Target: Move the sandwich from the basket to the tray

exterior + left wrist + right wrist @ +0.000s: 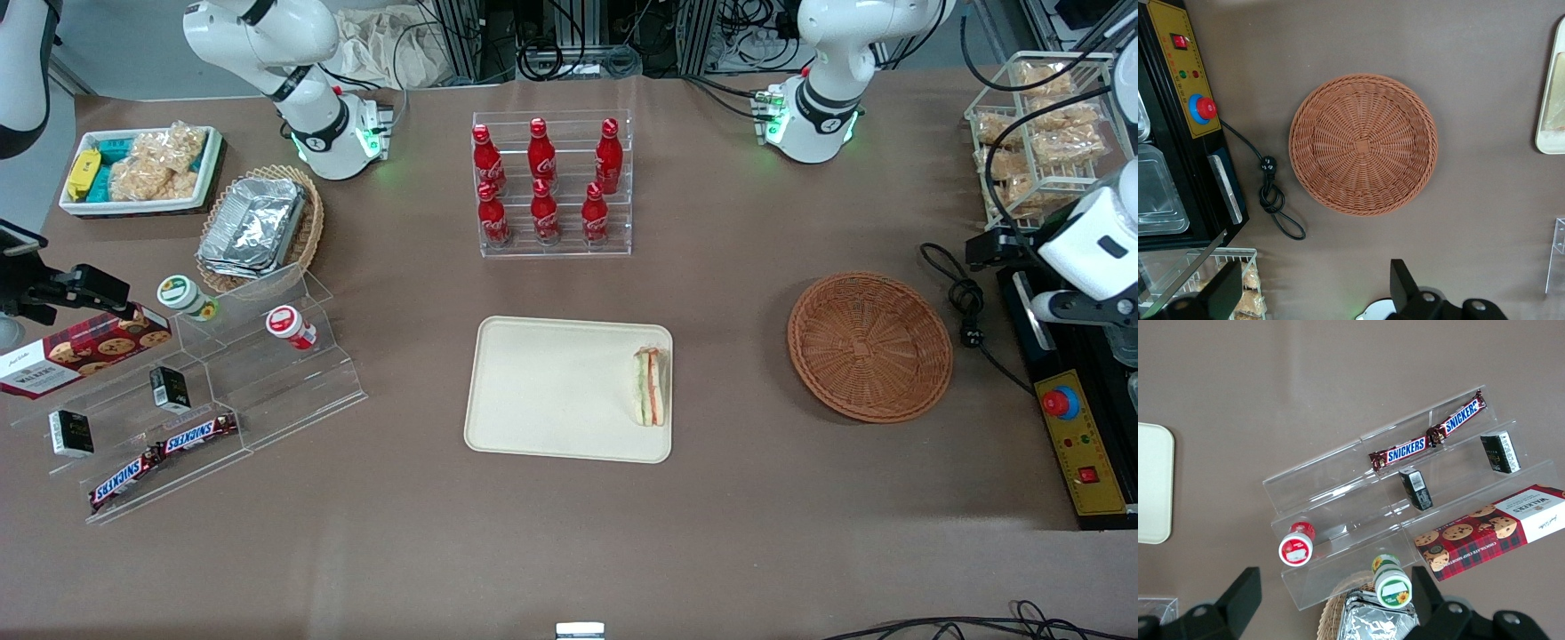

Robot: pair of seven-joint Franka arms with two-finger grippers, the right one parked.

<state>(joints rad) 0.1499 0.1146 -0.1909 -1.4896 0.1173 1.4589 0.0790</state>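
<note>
The sandwich (651,386) lies on the cream tray (551,391), at the tray's edge nearest the basket. The round reddish-brown wicker basket (869,345) is empty and stands on the table toward the working arm's end. My left gripper (991,249) hangs high above the table, off the basket's rim toward the working arm's end of the table. In the left wrist view the gripper (1315,293) is open and empty with its fingers (1405,287) wide apart; the basket (1363,143) shows whole and a strip of the tray (1555,100) shows at the frame edge.
A clear rack of red bottles (551,182) stands farther from the camera than the tray. A wire rack of bagged snacks (1040,133), a control box with a red button (1076,444) and a black cable (965,302) lie by the basket. An acrylic stand of snacks (204,391) lies toward the parked arm's end.
</note>
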